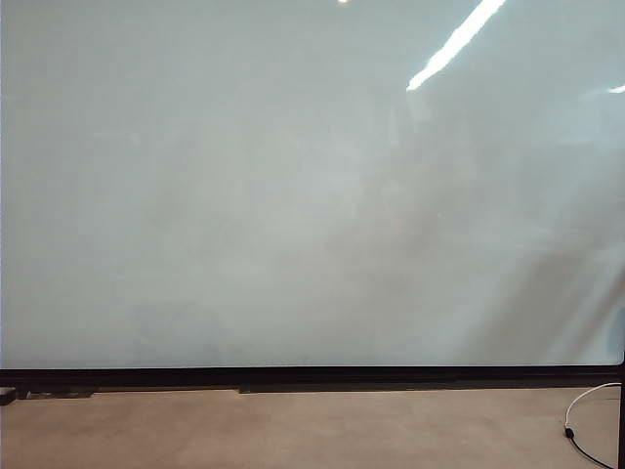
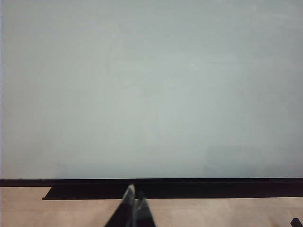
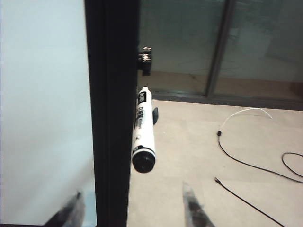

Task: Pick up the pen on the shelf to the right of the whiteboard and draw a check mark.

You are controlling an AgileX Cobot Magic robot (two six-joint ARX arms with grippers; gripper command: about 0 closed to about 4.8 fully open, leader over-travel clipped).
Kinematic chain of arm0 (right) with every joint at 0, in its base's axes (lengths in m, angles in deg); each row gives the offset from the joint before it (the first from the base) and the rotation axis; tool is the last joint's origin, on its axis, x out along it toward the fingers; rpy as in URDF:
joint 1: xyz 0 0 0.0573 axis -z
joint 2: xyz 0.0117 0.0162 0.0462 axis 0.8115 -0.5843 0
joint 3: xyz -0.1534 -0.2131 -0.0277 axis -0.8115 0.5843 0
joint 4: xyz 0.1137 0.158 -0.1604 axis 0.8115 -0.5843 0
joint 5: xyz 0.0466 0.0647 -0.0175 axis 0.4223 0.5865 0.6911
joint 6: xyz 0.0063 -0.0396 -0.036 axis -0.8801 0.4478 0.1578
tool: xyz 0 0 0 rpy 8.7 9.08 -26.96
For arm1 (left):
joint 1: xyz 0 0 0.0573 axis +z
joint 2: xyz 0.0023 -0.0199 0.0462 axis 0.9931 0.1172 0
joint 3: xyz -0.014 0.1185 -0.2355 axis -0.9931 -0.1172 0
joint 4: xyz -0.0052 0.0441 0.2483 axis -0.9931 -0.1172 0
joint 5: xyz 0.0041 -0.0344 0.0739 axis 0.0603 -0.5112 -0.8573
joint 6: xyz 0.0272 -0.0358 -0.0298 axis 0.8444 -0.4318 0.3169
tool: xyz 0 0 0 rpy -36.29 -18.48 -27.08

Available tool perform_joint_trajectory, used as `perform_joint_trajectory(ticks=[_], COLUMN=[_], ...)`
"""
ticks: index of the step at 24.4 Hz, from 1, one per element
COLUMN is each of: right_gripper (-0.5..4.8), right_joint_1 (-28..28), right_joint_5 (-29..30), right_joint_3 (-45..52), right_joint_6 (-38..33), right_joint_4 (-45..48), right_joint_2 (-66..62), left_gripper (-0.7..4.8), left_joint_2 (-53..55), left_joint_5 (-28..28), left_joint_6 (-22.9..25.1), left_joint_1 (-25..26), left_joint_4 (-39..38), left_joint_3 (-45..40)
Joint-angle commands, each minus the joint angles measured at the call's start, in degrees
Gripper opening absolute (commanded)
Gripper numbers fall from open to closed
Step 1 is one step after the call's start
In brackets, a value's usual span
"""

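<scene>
Beside the whiteboard's (image 3: 42,109) black frame the pen (image 3: 143,130) lies ungrasped before the right gripper (image 3: 132,210), whose jaws stand half open and empty, while the left gripper (image 2: 132,210) sits pinched together, empty, facing the board.

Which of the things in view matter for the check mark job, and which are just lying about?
For the job:
pen on its holder beside the frame
whiteboard, no mark yet
right gripper, open, facing the pen

Lying about:
white cable
black cables
left gripper, shut
</scene>
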Motion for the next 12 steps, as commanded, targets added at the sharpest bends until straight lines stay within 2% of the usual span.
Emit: perform_joint_trajectory(ticks=[1, 3, 8, 12], right_gripper=[2.66, 2.65, 2.65, 2.65], right_joint_1=[1.4, 2.4, 2.4, 2.4], right_joint_5=[3.9, 6.8, 9.4, 12.2], right_joint_3=[-2.7, -5.1, -8.0, -10.6], right_joint_6=[0.0, -0.2, -2.6, -6.8], right_joint_4=[3.6, 4.6, 6.8, 10.3], right_joint_2=[-3.6, -6.4, -9.7, -14.3], left_gripper=[-0.04, -0.04, -0.05, -0.04], left_joint_2=[0.0, 0.0, 0.0, 0.0], left_joint_5=[0.0, 0.0, 0.0, 0.0], left_joint_6=[0.3, 0.3, 0.2, 0.3], left_joint_1=[0.0, 0.0, 0.0, 0.0], left_joint_4=[0.7, 0.7, 0.7, 0.7], left_joint_3=[0.2, 0.2, 0.2, 0.2])
